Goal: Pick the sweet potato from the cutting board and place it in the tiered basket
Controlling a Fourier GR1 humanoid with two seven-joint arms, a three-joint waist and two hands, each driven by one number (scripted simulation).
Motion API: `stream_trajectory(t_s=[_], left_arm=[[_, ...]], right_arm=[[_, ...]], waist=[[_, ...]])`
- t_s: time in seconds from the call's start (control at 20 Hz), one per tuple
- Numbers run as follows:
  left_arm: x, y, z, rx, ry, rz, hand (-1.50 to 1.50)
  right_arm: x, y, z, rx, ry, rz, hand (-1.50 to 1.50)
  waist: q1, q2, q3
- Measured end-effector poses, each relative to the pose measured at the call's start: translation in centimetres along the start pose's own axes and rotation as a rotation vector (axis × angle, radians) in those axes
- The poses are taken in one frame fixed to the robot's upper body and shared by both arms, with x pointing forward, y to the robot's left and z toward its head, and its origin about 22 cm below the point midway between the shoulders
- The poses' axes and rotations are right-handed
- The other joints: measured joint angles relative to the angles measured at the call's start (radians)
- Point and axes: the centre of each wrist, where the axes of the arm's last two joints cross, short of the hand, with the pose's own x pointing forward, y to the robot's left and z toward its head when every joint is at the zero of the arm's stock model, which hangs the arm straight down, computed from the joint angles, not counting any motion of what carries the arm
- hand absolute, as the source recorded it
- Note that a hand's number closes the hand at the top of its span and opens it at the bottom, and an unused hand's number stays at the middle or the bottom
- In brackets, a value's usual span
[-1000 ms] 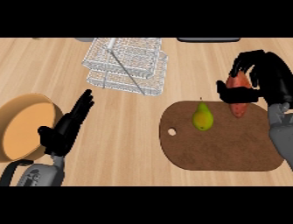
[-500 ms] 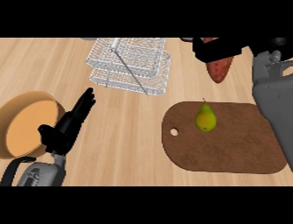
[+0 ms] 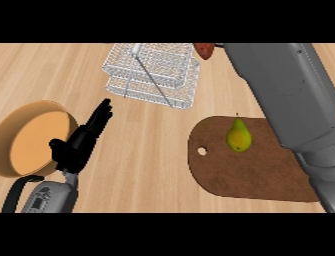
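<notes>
The reddish sweet potato [image 3: 205, 50] shows only as a small end at the view's top edge, just past the right corner of the white wire tiered basket [image 3: 151, 75]. My right forearm [image 3: 288, 100] stretches up over the counter to it. Of my right hand [image 3: 217, 45] only a dark sliver shows beside the potato, which it holds above the counter; the rest is cut off by the edge. The brown cutting board [image 3: 251, 175] lies at the lower right, partly under the forearm. My left hand [image 3: 81, 142] rests open at the lower left, fingers pointing up.
A yellow-green pear [image 3: 237, 137] stands on the cutting board near its top. A round wooden bowl [image 3: 7, 145] sits at the left, right beside my left hand. Bare wooden counter lies between the basket, the bowl and the board.
My right arm has carried the sweet potato up off the cutting board and leftward to the basket's far right corner. The left hand, pear and bowl have stayed put.
</notes>
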Motion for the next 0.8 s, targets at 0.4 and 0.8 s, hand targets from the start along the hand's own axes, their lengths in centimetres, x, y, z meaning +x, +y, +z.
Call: stream_trajectory(t_s=[0.4,0.8], left_arm=[[0.5,-0.9,-0.1,-0.015,-0.012,-0.002,0.00],[0.4,-1.1,-0.6,-0.030,-0.026,-0.005,0.00]], right_arm=[[2.2,4.0,-2.2,0.070,0.015,0.018,1.50],[2.6,7.0,-2.7,0.109,0.011,-0.013,1.50]], waist=[[0.019,0.005,0.000],[0.033,0.015,-0.001]])
